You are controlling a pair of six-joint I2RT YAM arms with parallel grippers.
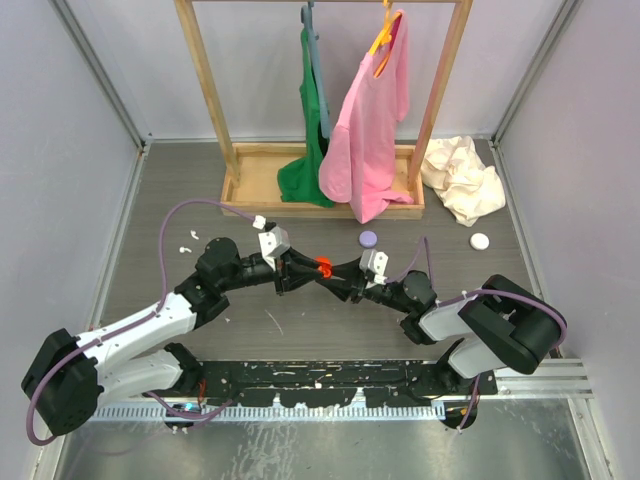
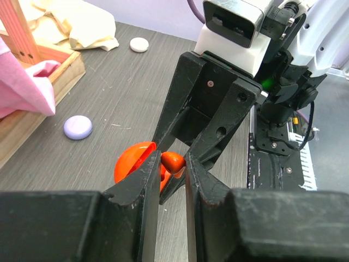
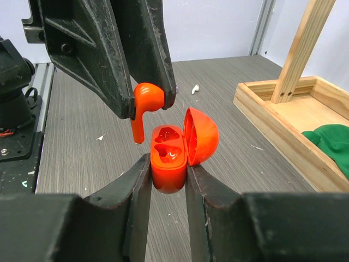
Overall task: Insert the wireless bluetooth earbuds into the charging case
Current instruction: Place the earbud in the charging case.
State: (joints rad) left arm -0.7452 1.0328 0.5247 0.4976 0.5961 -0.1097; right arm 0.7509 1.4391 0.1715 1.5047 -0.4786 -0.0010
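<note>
Above table (image 1: 200, 200) centre: right gripper (image 3: 167, 164) clamped on open charging case (image 3: 200, 136), empty inside; left gripper (image 2: 172, 166) pinches orange earbud (image 3: 146, 95) just above. No earbud seated yet.

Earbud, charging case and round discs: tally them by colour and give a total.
Orange: 2, the earbud and the charging case
Purple: 1, the purple disc
White: 1, the white disc
Total: 4
</note>
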